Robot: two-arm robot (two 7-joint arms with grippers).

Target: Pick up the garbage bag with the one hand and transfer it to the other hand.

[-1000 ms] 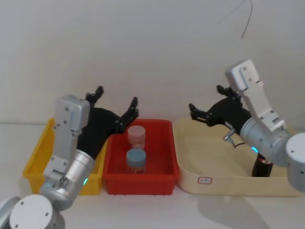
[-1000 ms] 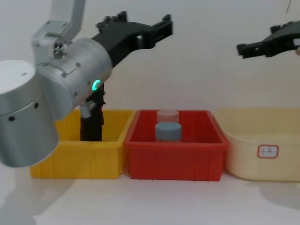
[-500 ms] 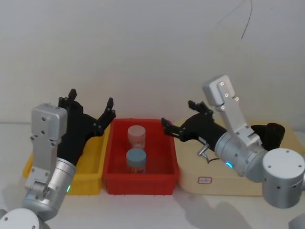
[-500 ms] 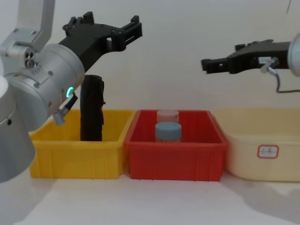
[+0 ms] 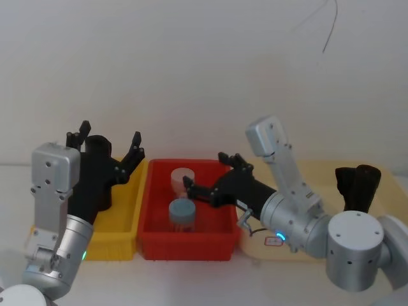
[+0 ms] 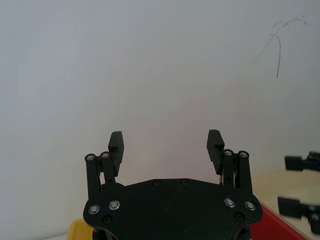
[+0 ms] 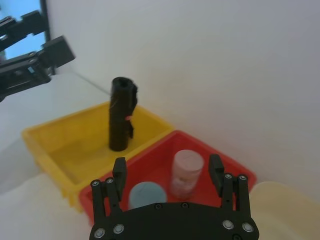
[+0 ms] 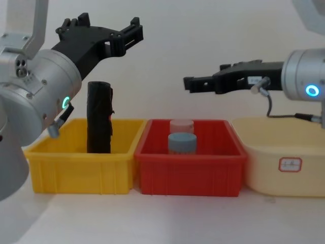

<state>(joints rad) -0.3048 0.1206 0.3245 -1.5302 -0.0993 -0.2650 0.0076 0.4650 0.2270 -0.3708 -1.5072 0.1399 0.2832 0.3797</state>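
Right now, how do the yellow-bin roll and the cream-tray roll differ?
The yellow-bin roll is a straight cylinder; the cream-tray roll is rumpled on top. The yellow-bin roll shows a red mark; the cream-tray roll shows none. Both are black and unheld.

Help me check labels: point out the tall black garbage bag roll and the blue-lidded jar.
tall black garbage bag roll (image 8: pixel 99 117): chest view, its middle.
blue-lidded jar (image 8: pixel 182 141): chest view, its lid.

Head high, chest low, both frontal; share red bin (image 5: pixel 185 245).
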